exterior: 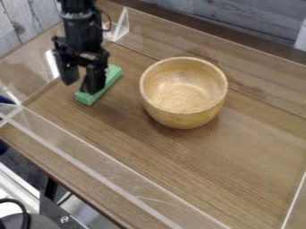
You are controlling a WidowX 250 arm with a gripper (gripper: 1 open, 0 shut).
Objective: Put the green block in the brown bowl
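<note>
The green block [104,87] lies flat on the wooden table, left of the brown bowl [184,91], its middle part hidden behind my gripper. My gripper [81,73] hangs from above with its black fingers [98,78] spread open, lowered over the block's near end, one finger on each side of it. The bowl holds nothing and stands about a block's length to the right of the block.
Clear acrylic walls [72,141] run around the table, with one pane along the front left and another at the back. The wood tabletop [180,161] stretches in front of the bowl. A dark cable loop [24,211] shows below the table at the lower left.
</note>
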